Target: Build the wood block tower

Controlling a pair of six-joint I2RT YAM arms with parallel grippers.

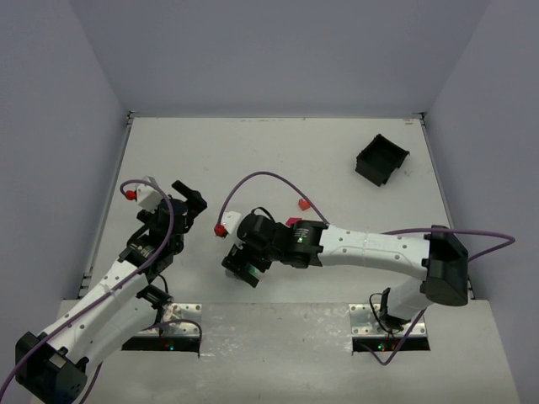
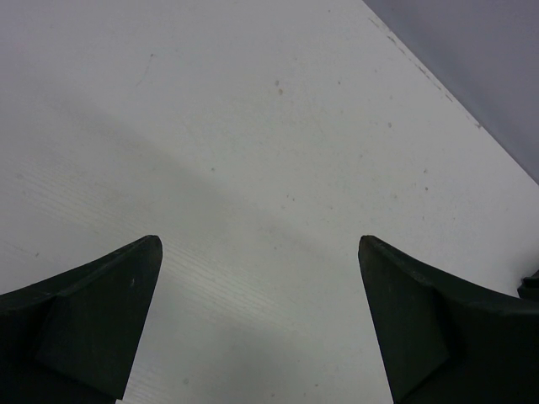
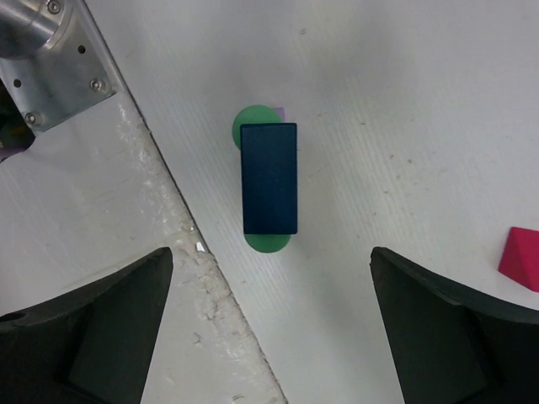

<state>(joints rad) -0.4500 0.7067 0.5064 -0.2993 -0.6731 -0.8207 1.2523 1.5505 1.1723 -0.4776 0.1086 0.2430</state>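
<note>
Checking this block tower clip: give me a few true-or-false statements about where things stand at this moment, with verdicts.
1. The right gripper is open and holds nothing. True.
2. The left gripper is shut on a block. False: it is open, with only bare table in front of it.
3. The blue block lies on top of a green piece. True: green shows from under both of its ends.
4. A magenta piece sits on the blue block. False: it lies on the table, apart from the block.
5. The black bin is at the near left of the table. False: it is at the far right.
</note>
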